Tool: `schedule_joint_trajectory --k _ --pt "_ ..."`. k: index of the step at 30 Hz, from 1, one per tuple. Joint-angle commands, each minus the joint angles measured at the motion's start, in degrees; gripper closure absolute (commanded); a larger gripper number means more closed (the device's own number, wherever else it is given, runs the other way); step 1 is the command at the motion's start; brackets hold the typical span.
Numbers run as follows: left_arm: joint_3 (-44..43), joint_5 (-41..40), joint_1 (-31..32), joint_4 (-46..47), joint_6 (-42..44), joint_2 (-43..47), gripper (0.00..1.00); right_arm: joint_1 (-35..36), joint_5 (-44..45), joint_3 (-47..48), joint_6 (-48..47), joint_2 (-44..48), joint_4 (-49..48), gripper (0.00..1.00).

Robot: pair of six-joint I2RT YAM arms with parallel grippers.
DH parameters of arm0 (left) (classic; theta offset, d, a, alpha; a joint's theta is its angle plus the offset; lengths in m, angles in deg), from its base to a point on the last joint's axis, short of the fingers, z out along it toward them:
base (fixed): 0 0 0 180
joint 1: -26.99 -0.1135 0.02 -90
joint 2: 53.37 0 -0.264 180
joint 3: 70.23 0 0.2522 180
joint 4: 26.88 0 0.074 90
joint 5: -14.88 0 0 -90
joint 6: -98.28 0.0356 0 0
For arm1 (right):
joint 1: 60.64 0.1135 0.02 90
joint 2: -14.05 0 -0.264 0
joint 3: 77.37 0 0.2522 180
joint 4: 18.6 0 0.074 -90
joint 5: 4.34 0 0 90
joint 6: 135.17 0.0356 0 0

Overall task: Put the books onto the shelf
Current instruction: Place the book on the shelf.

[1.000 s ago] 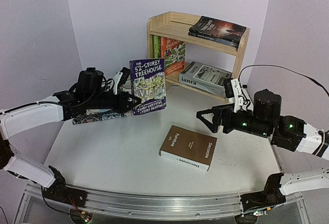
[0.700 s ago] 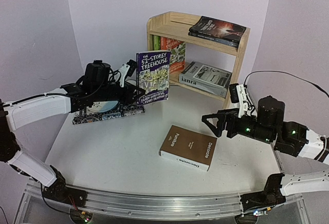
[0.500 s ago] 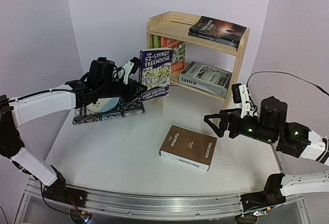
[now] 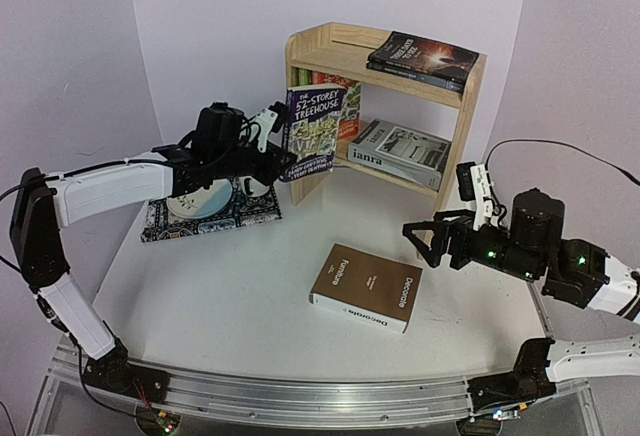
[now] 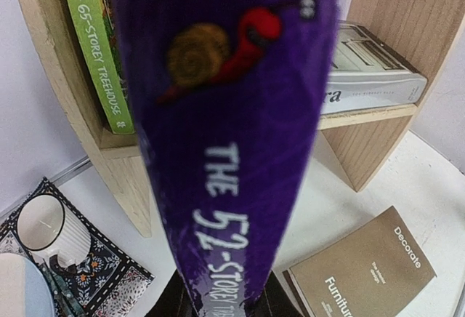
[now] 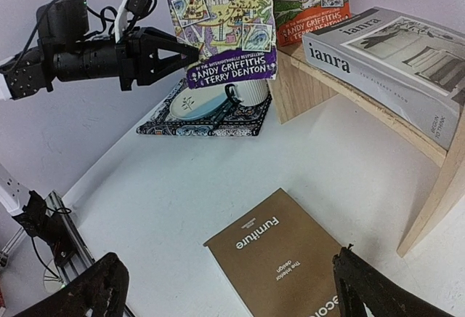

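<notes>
Shelf [image 4: 335, 48] on white table [image 4: 220, 296], lilac walls [image 4: 200, 26]

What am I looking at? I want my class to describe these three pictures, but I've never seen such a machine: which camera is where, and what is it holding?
These are two robot arms bolted at the near edge of a table, each ending in a two-finger gripper. The wide picture comes from a fixed camera above and behind them; the other two from cameras on each wrist. The left gripper is shut on a purple Treehouse book, holding it nearly upright in front of the pine shelf. The right gripper is open and empty. A brown Decorate book lies flat on the table. A patterned mat carries a plate and mug. Already shelved: two dark books on top; green book, orange book, grey book below.
</notes>
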Motion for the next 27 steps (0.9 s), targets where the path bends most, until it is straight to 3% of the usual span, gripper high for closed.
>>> schedule_joint_trajectory --k 1,9,27 --pt "-6.78 -3.08 0.15 8.01 0.38 -0.30 1.00 -0.16 1.52 1.87 -1.19 0.33 -0.08 0.02" --pt "-9.50 -4.74 0.12 9.36 -2.01 -3.22 1.00 -0.15 1.74 1.60 -1.10 0.31 0.01 0.02" --pt "-5.89 -3.74 0.09 15.82 -7.29 -5.08 1.00 -0.16 1.99 1.39 -1.01 0.89 0.98 0.02"
